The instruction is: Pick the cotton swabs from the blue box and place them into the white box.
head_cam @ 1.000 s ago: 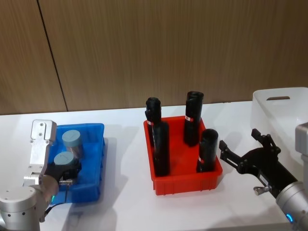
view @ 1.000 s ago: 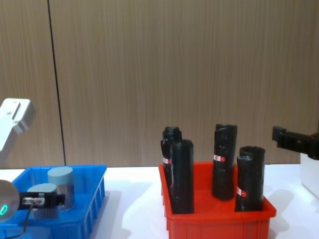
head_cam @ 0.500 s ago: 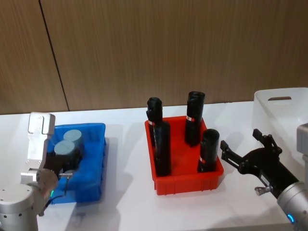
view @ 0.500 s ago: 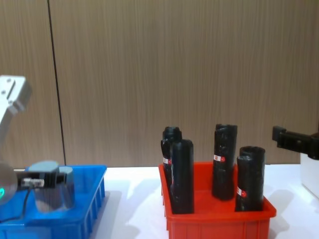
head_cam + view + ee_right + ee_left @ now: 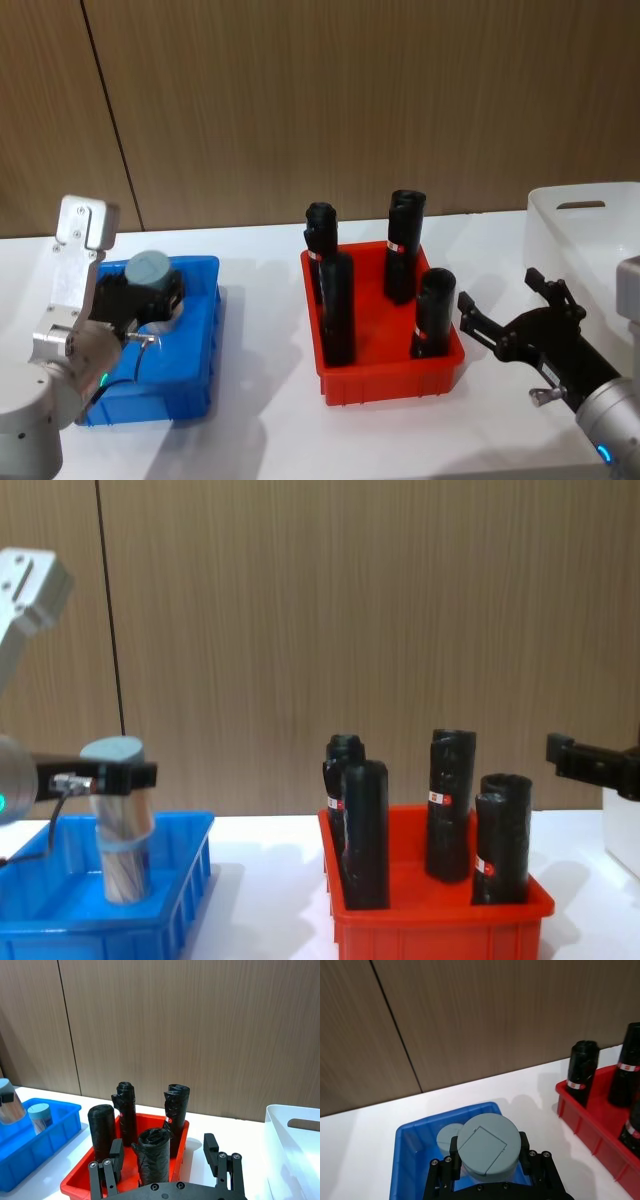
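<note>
1. The left gripper (image 5: 148, 290) clamps a swab tub (image 5: 150, 268) by its sides. It is higher than half a second ago, and the lid is now well above the rim of the blue box (image 5: 195, 340).
2. A second tub (image 5: 446, 1137) stands in the blue box, below and behind the held one.
3. The right gripper (image 5: 497, 287), fingers spread wide and empty, has not moved. It hangs between the red bin (image 5: 390, 378) and the white box (image 5: 560, 225).
4. A strip of bare table (image 5: 265, 400) lies between the blue box and the red bin.
5. Black rolls (image 5: 403, 245) rise above the red bin's walls, between the held tub and the white box. The view's right edge cuts off the white box.
</note>
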You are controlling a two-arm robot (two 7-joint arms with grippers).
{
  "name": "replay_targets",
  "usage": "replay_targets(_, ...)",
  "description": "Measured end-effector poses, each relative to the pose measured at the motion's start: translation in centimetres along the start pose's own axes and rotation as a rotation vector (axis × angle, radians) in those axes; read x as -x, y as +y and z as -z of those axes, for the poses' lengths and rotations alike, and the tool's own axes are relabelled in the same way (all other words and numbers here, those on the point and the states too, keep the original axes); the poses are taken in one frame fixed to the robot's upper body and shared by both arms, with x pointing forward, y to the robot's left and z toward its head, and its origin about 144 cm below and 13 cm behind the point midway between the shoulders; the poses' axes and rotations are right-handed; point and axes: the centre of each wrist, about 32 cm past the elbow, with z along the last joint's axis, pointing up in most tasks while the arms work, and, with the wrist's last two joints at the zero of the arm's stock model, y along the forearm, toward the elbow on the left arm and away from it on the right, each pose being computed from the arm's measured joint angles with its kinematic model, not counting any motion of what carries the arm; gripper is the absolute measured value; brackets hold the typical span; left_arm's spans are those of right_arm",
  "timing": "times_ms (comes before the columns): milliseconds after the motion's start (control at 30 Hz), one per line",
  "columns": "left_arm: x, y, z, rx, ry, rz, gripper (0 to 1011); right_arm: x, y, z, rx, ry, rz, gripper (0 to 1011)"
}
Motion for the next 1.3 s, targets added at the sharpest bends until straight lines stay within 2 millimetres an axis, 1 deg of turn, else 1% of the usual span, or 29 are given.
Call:
replay_targets(300, 0.0, 0.8, -1.9, 0.044, -0.026, 0.116, 664, 0.0, 0.0, 0.0, 0.000, 0.000, 0.000, 1002)
replay_targets(667, -0.1, 1.1, -3.5, 0.078, -0.029, 0.278, 664, 0.0, 0.0, 0.0, 0.000, 0.000, 0.000, 1002)
replay_targets(933, -0.2, 0.8, -4.3, 0.094, -0.018, 0.403, 664, 0.0, 0.0, 0.0, 0.000, 0.000, 0.000, 1001)
replay_targets(1300, 0.0, -0.6, -5.0, 0.096, -0.001, 0.593, 664, 0.0, 0.0, 0.0, 0.000, 0.000, 0.000, 1001)
